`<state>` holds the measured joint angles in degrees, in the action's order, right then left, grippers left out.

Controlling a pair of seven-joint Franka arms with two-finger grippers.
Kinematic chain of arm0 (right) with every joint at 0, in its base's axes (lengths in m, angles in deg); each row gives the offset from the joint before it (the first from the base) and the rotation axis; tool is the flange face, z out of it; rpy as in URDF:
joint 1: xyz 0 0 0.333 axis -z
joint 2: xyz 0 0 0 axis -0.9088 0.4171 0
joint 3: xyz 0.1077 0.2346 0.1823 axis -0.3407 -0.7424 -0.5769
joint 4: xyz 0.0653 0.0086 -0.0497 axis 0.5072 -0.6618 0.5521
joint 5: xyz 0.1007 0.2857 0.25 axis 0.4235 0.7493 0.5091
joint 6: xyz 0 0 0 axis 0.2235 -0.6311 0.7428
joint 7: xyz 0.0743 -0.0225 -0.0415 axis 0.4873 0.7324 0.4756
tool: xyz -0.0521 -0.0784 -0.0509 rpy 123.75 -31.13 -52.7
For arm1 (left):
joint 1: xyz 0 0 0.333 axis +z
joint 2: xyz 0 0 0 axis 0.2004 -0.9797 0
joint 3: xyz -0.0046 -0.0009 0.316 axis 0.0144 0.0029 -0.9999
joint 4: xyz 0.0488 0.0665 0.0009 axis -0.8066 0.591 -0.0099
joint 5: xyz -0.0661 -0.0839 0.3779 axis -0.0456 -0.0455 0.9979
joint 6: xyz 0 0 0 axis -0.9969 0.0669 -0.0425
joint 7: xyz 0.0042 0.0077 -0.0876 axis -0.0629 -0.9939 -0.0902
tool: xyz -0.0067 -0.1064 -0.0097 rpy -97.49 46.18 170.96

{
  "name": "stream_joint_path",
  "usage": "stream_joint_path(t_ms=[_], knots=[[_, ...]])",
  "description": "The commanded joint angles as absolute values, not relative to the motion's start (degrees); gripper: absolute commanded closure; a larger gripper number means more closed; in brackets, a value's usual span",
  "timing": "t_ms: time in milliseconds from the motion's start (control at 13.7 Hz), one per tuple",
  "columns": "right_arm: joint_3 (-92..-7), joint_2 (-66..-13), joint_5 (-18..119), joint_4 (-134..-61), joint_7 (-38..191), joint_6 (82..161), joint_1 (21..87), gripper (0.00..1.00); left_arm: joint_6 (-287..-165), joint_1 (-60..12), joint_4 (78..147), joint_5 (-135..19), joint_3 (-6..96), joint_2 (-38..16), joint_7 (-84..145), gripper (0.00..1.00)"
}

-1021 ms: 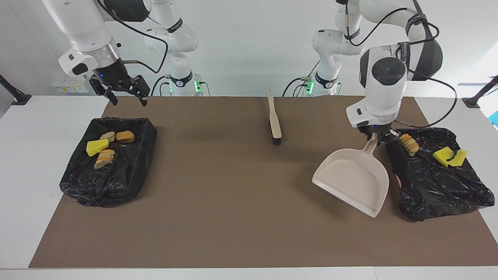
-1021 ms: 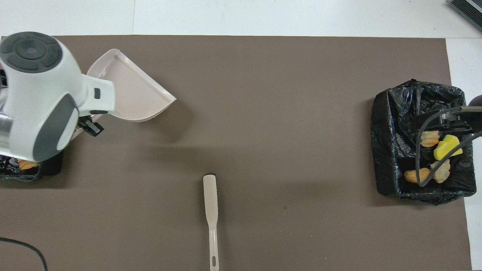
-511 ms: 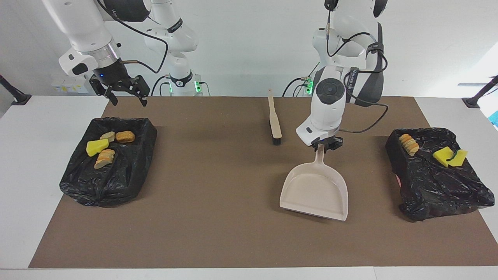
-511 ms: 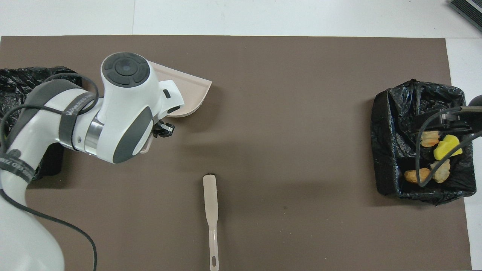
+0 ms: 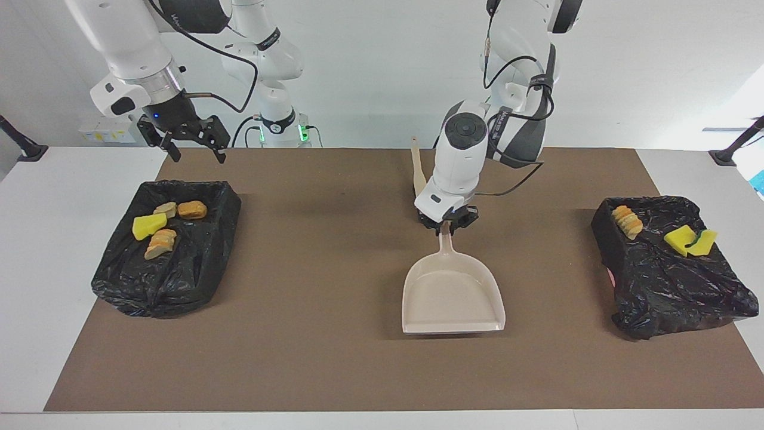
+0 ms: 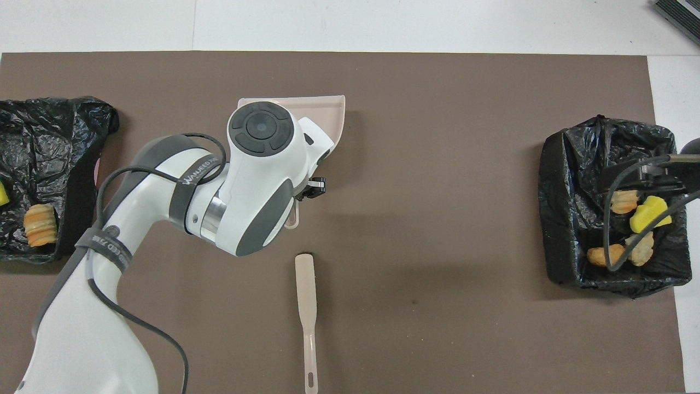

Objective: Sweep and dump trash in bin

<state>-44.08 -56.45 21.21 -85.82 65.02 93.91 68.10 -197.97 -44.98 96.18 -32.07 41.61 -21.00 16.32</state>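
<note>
I am holding the dustpan (image 5: 452, 295) by its handle with the left gripper (image 5: 446, 223), fingers clamped on the handle's upper end, and the pan itself is held empty in the air over about the middle of the mat (image 5: 334, 364). Its long axis is running straight away from the robots: handle end nearest them, open lip pointing away from them.

The trash (image 5: 158, 226) is no longer on the mat at all, as far as I can see. One lot of yellow and tan chunks is lying in the bin (image 5: 119, 280) at the right arm's end, and a tan lump with yellow wedges is lying in the second bin (image 5: 668, 292) at the left arm's end. So I am judging the dumping done.

What the next move turns on is the brush (image 6: 307, 306). It is lying flat, just nearer the robots than the pan's handle, nearly in line with it, bristle end toward the pan and thin handle toward the robots. The left gripper is the closer one but it is occupied.

The right gripper (image 5: 190, 141) is waiting with fingers apart, raised over the mat's edge near its own bin, well apart from the brush.
</note>
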Motion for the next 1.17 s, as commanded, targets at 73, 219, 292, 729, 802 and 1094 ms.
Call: stream_joint_path(t_ms=[73,219,292,729,802,1094], knots=[[-44.1,-57.7,22.1,-87.1,64.0,93.6,68.3,0.0,-199.7,-46.5,94.5,-34.0,40.7,-22.3,14.0,1.0],[-44.1,-57.7,22.1,-87.1,64.0,93.6,68.3,0.0,-201.8,-46.5,94.8,-34.4,40.7,-22.3,14.1,1.0],[-44.1,-57.7,22.1,-87.1,64.0,93.6,68.3,0.0,-202.6,-46.5,95.1,-34.4,40.7,-22.7,14.0,1.0],[-44.1,-57.7,22.1,-87.1,64.0,93.6,68.3,0.0,-204.2,-46.5,97.4,-34.9,40.8,-24.0,14.2,1.0],[-44.1,-57.7,22.1,-87.1,64.0,93.6,68.3,0.0,-204.2,-46.6,97.9,-34.9,40.7,-24.0,14.2,1.0],[-44.1,-57.7,22.1,-87.1,64.0,93.6,68.3,0.0,-203.1,-46.6,98.4,-34.9,40.7,-24.0,14.2,0.82]])
